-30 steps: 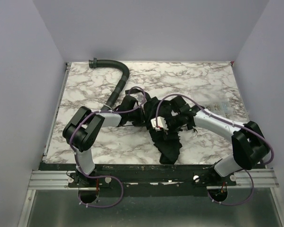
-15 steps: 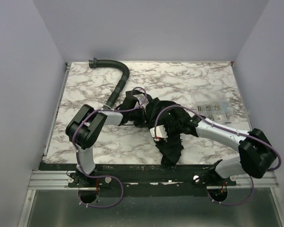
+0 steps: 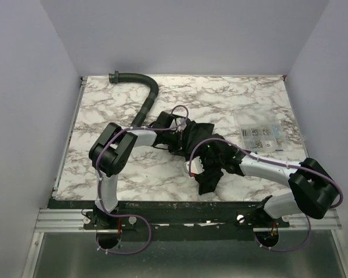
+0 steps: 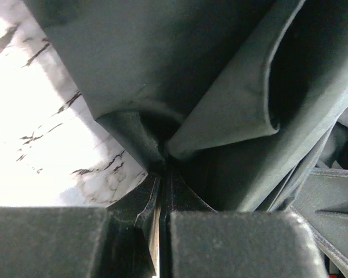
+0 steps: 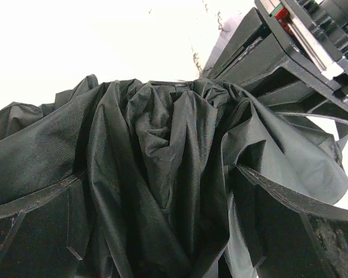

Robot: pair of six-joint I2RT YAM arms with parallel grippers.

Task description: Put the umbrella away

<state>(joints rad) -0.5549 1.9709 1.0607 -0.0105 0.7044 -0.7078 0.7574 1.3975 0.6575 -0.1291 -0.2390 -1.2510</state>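
Overhead, the top external view shows the umbrella (image 3: 202, 152) as a crumpled dark bundle of fabric lying on the marble table (image 3: 104, 110), near its middle and towards the near edge. Both arms reach into the bundle: the two grippers are close together near its middle. From this height a white ridged finger piece can be made out against the black cloth. A black ribbed hose (image 3: 146, 97) curves along the far left of the table, its lower end just beside the left arm. A clear compartment box (image 3: 261, 136) lies well apart to the right.

The left wrist view supplies what the overhead view hides. The left gripper (image 4: 162, 194) has its fingers pressed together, and a fold of the umbrella's grey-green cloth (image 4: 220, 110) runs down into the tips and is pinched there. The marble surface shows bright to the left of the fold.

The right wrist view shows the right gripper (image 5: 156, 185) spread wide, one finger (image 5: 29, 220) at each lower corner. Gathered, wrinkled cloth fills the space between them without being squeezed. An angular black housing (image 5: 290, 58) stands at the upper right, beyond the cloth.
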